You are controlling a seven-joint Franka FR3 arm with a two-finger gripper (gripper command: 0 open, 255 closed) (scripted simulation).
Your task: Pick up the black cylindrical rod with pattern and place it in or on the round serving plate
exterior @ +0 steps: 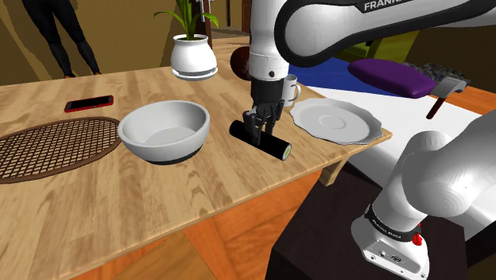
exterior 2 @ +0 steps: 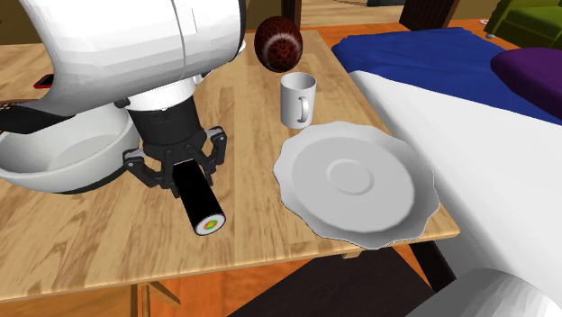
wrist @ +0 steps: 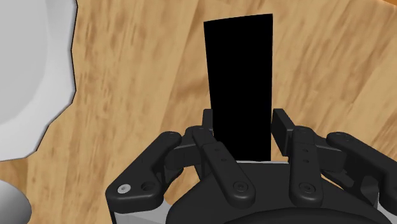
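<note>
At the fingers: the gripper (wrist: 243,130) sat astride the black rod (wrist: 238,70), one finger (wrist: 284,130) against each flank. We saw no gap in the wrist view, so we logged it as clamped on the rod.
In the grip: a plain cylinder lying flat, its long axis running out ahead of the fingers.
Under the rod: the wooden table (exterior 2: 99,243). The rod appeared to rest on the boards, not yet lifted, near the table's front edge in the second exterior view.
At the free end: the end face carried a ringed green-and-orange pattern, and this end projected well clear of the fingers.
Handling (our judgement): stiff, hard-looking, probably light. With a smooth round flank, we expected it to roll if let go and to pivot in a weak pinch.
Hold point (our judgement): across the diameter near mid-length. The hold looked biased away from the patterned end, so that end might droop on lifting.
Beside the rod: the round white plate (exterior 2: 351,180) with a wavy rim, near but apart, on the second exterior view's right.
On the opposite side: a white bowl (exterior: 163,131), also near, not touching.
Farther back: a white mug (exterior 2: 297,99) just beyond the plate, and a dark reddish ball (exterior 2: 277,42) behind that.
</note>
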